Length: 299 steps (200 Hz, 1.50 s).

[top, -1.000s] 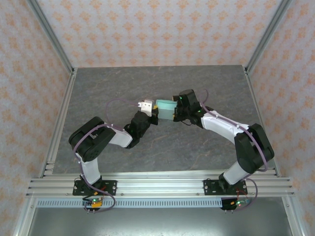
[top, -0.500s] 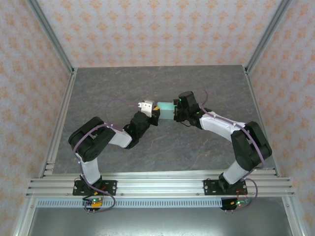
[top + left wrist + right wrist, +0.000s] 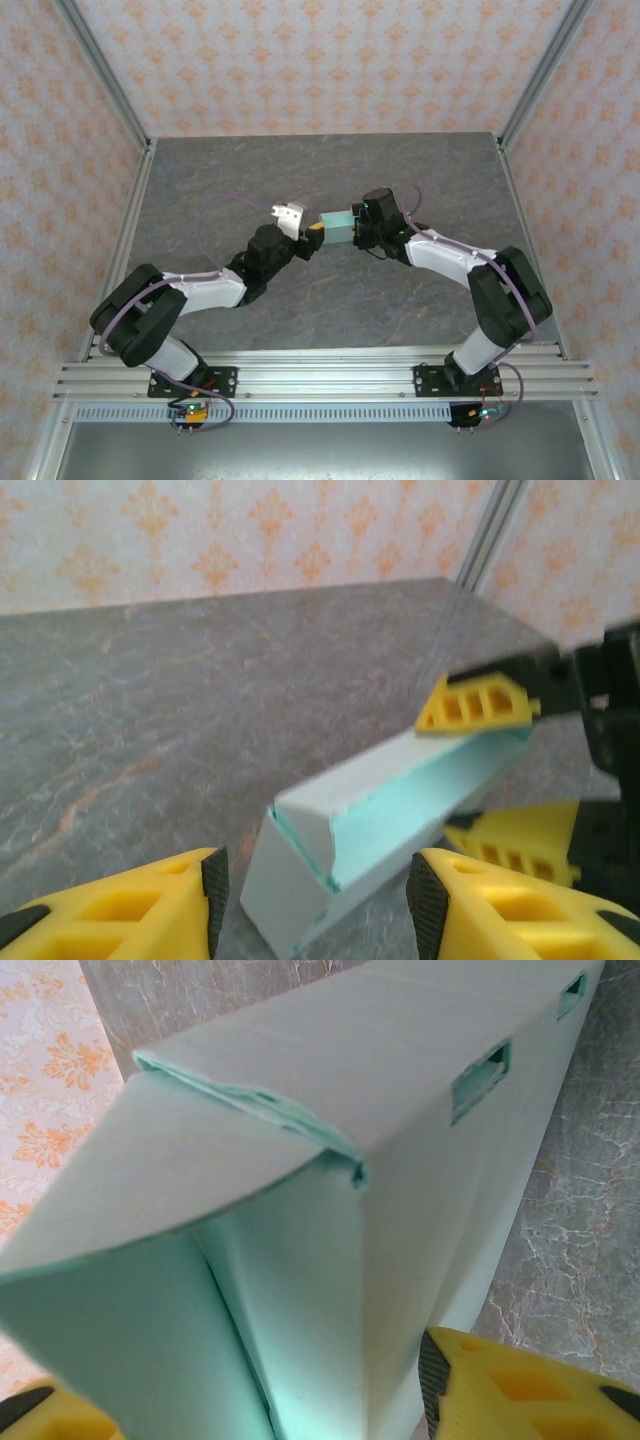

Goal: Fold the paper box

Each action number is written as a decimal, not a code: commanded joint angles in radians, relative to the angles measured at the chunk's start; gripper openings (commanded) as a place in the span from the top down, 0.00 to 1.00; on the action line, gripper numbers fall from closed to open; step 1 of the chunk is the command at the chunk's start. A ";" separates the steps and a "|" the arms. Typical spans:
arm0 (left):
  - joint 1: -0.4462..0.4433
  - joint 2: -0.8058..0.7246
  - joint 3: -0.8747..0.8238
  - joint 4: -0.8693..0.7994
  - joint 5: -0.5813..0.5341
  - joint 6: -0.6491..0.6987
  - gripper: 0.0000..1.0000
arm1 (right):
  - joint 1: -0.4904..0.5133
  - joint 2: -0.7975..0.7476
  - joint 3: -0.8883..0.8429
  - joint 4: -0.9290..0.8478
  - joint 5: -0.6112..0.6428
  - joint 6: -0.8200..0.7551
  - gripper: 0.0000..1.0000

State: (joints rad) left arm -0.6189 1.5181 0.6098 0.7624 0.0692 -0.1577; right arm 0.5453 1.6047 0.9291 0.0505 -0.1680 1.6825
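- Right gripper (image 3: 357, 227) grasps the paper box (image 3: 337, 223) at one end. In the left wrist view one yellow finger (image 3: 475, 705) lies on top of the card and its partner shows underneath, against the lower face.
- Left gripper (image 3: 315, 905) is released, with its own yellow fingers (image 3: 150, 910) spread wide at the bottom of its wrist view. The box's free end lies just ahead of the gap, nearer the finger on the left of that picture, and seems to touch neither.
- The box is pale mint card folded into a long, narrow rectangular body. It spans the space between the two grippers over the middle of the table (image 3: 250, 170).
- Seen from the left wrist it tilts, free end lowest. Whether that end rests on the table cannot be told.
- The free end is not closed flush: a flap stands slightly off the body and shows a greener inner edge.
- In the right wrist view the card sits between that gripper's fingertips (image 3: 520, 1390), and an end flap curls toward the camera. Two small rectangular slots (image 3: 480, 1078) are cut in the long side.
- The table is grey and marbled.
- Walls (image 3: 320, 60) with a pale orange floral pattern surround it, and an aluminium post (image 3: 490, 530) stands at a far corner.
- A purple cable (image 3: 225, 213) loops above the left arm.
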 commanded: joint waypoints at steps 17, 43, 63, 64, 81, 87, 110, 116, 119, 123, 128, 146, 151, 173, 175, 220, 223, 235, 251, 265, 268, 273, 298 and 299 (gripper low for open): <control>0.061 0.048 0.075 -0.063 0.009 -0.114 0.45 | 0.002 0.054 -0.043 -0.065 0.033 -0.011 0.47; 0.076 0.123 0.153 -0.122 0.009 -0.159 0.44 | 0.001 0.065 -0.043 -0.063 0.027 -0.013 0.47; 0.077 0.171 0.164 -0.101 0.022 -0.178 0.44 | 0.002 0.072 -0.041 -0.060 0.017 -0.014 0.47; 0.077 0.172 0.165 -0.100 0.023 -0.180 0.44 | 0.002 0.072 -0.041 -0.060 0.016 -0.015 0.47; 0.076 0.206 0.160 -0.072 0.055 -0.194 0.44 | 0.001 0.076 -0.042 -0.057 0.010 -0.019 0.47; 0.076 0.210 0.154 -0.064 0.060 -0.199 0.44 | 0.001 0.078 -0.044 -0.058 0.010 -0.017 0.47; 0.078 0.215 0.135 -0.047 0.061 -0.206 0.44 | 0.002 0.083 -0.047 -0.052 0.004 -0.015 0.48; 0.079 0.215 0.137 -0.057 0.064 -0.204 0.44 | 0.001 0.084 -0.046 -0.052 0.000 -0.017 0.48; 0.077 0.214 0.138 -0.064 0.067 -0.202 0.44 | 0.001 0.086 -0.046 -0.051 -0.002 -0.017 0.48; 0.078 0.215 0.140 -0.073 0.069 -0.198 0.44 | 0.002 0.087 -0.047 -0.052 -0.002 -0.017 0.48; 0.078 0.218 0.139 -0.083 0.070 -0.195 0.44 | 0.001 0.088 -0.047 -0.052 -0.003 -0.018 0.48; 0.079 0.234 0.123 -0.081 0.070 -0.190 0.44 | 0.001 0.094 -0.046 -0.044 -0.005 -0.021 0.48; 0.078 0.240 0.120 -0.081 0.067 -0.189 0.44 | 0.001 0.095 -0.043 -0.041 -0.008 -0.025 0.47; 0.078 0.262 0.107 -0.086 0.053 -0.180 0.44 | 0.001 0.087 -0.034 -0.036 -0.018 -0.049 0.43; 0.079 0.263 0.106 -0.085 0.053 -0.178 0.44 | 0.001 0.085 -0.033 -0.036 -0.017 -0.052 0.43; 0.079 0.268 0.100 -0.102 0.041 -0.152 0.45 | -0.003 0.030 0.015 -0.109 -0.013 -0.088 0.38; 0.080 0.268 0.100 -0.102 0.041 -0.151 0.45 | -0.002 0.027 0.021 -0.115 -0.017 -0.091 0.37; 0.079 0.267 0.100 -0.103 0.039 -0.148 0.45 | -0.003 0.015 0.031 -0.123 -0.029 -0.088 0.36; 0.079 0.268 0.096 -0.100 0.031 -0.153 0.45 | -0.002 -0.008 0.045 -0.127 -0.046 -0.084 0.33; 0.080 0.269 0.100 -0.106 0.030 -0.151 0.45 | -0.004 -0.021 0.066 -0.130 -0.073 -0.089 0.28; 0.079 0.269 0.100 -0.105 0.030 -0.151 0.45 | -0.004 -0.026 0.071 -0.132 -0.076 -0.093 0.27; 0.079 0.269 0.099 -0.104 0.027 -0.148 0.45 | -0.004 -0.032 0.079 -0.139 -0.081 -0.096 0.26; 0.080 0.271 0.099 -0.099 0.018 -0.151 0.45 | -0.004 -0.069 0.090 -0.192 -0.056 -0.102 0.20; 0.079 0.272 0.099 -0.099 0.019 -0.151 0.45 | -0.004 -0.071 0.090 -0.193 -0.054 -0.102 0.20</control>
State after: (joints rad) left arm -0.5404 1.7462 0.7372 0.7521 0.1074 -0.3397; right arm 0.5426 1.5970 0.9783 -0.0586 -0.2283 1.5963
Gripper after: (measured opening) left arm 0.552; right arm 0.785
